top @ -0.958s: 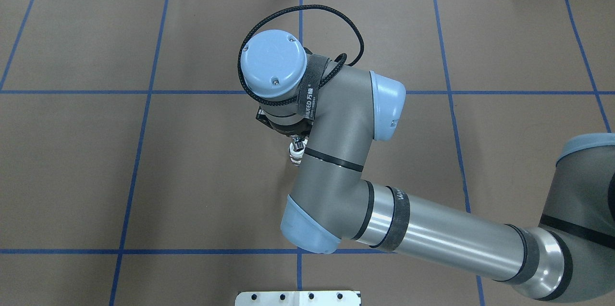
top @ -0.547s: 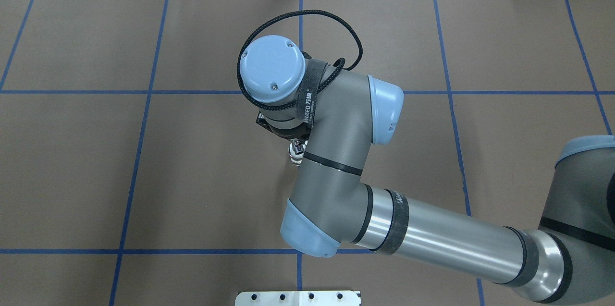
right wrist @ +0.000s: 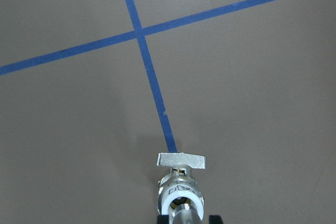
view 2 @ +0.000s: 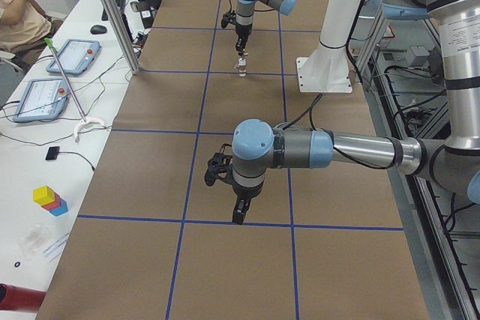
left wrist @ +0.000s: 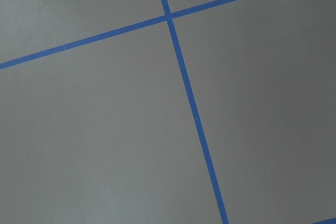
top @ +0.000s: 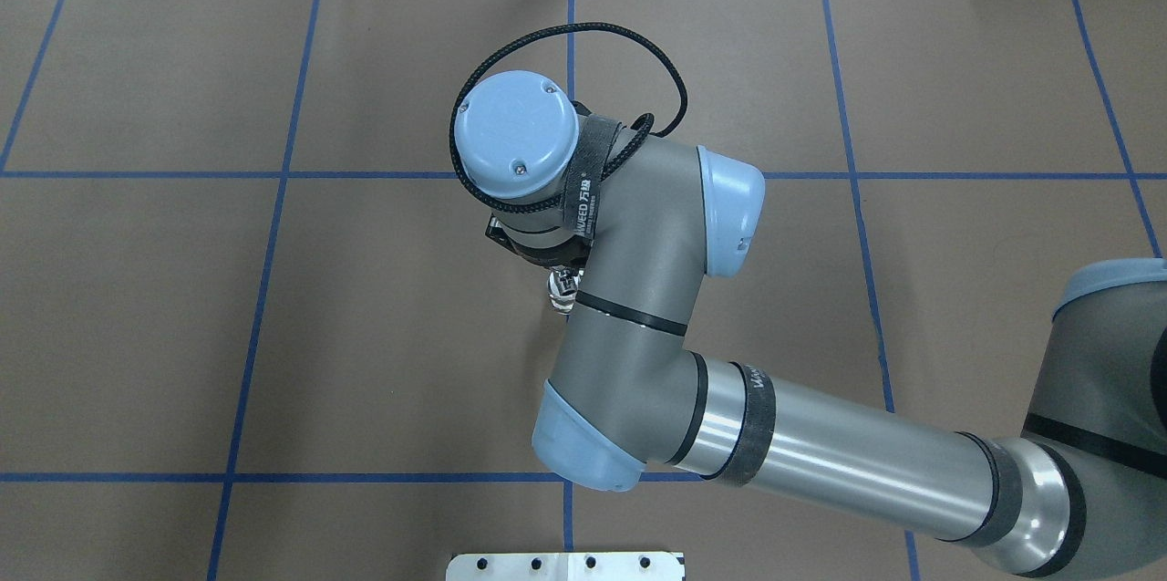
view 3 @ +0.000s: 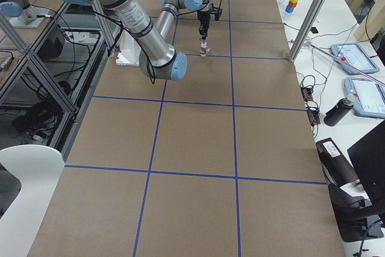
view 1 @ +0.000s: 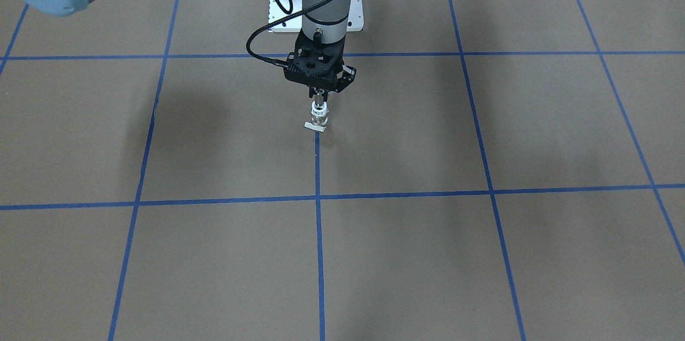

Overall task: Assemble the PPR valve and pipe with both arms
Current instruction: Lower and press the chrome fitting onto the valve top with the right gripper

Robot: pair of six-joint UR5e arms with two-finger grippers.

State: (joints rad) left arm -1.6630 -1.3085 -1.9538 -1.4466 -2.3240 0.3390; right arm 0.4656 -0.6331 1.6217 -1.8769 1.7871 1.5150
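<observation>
My right gripper [view 1: 319, 100] points straight down near the table's middle and is shut on the pipe [view 1: 319, 96], a short silvery stub. The pipe's lower end meets the round mouth of the white PPR valve [view 1: 318, 115], which stands upright under it, flat tab [view 1: 315, 126] at the table. In the right wrist view the valve [right wrist: 180, 188] and pipe [right wrist: 187, 215] sit at the bottom edge. In the overhead view only a bit of the valve [top: 562, 286] shows under the wrist. My left gripper [view 2: 238, 215] hangs over bare table far off; I cannot tell if it is open.
The brown table cover [view 1: 481, 255] carries blue tape grid lines. The white bolted pedestal [view 1: 354, 9] stands behind the right gripper. At the table's far side are tablets [view 2: 71, 58], cables and coloured blocks [view 2: 46, 198]. A person [view 2: 19, 13] sits there.
The right wrist has shifted slightly toward the robot, and a little less of the valve shows beneath it. The grip has not visibly changed.
</observation>
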